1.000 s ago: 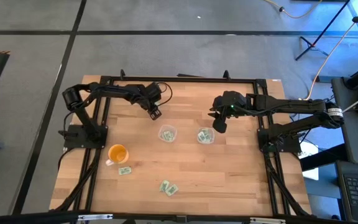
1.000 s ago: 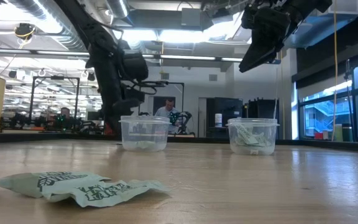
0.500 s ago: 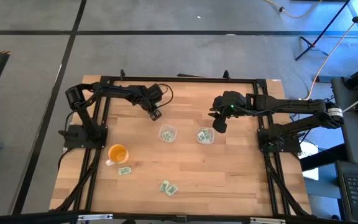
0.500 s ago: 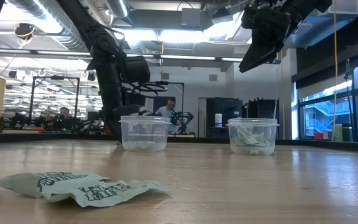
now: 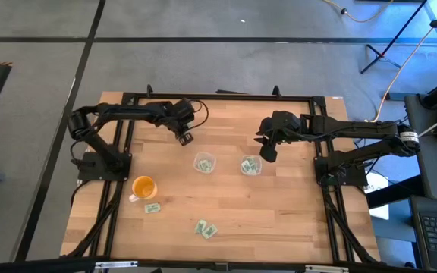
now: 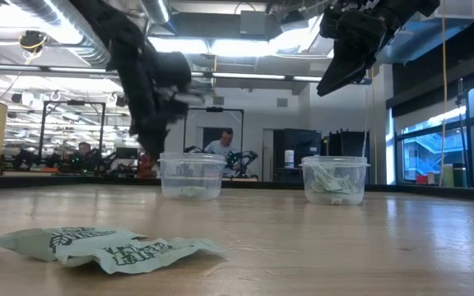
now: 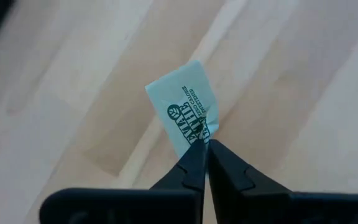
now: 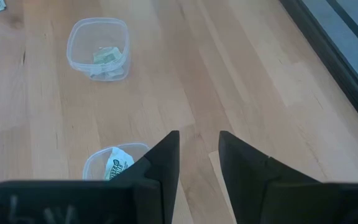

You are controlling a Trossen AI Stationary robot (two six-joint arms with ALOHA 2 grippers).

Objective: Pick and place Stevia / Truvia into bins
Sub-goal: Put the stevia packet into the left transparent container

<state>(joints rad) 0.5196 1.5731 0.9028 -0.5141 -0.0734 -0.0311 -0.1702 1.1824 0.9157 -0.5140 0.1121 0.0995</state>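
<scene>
A packet point(image 7: 188, 115) was pinched by one corner between the closed fingertips of the left gripper point(image 7: 205, 149), hanging over bare wood. In the high view that gripper point(image 5: 186, 137) sat up and to the left of the left bin point(image 5: 204, 162); over the last second it had risen a little, and the left arm's elbow had swung outward. In the low view the gripper point(image 6: 156, 136) showed blurred above and left of that bin point(image 6: 191, 176), so the arm was in motion. I judged this a lift-and-reposition, not a drop: the packet was still held and not yet over either bin.

The right gripper point(image 5: 268, 152) hovered just beside the right bin point(image 5: 250, 165), unchanged, its fingers point(image 8: 160, 158) apart and empty. Both bins already held packets. More loose packets lay on the near table point(image 5: 279, 212): a pair point(image 5: 205, 228), and one point(image 5: 152, 207) by the cup point(image 5: 143, 186).
</scene>
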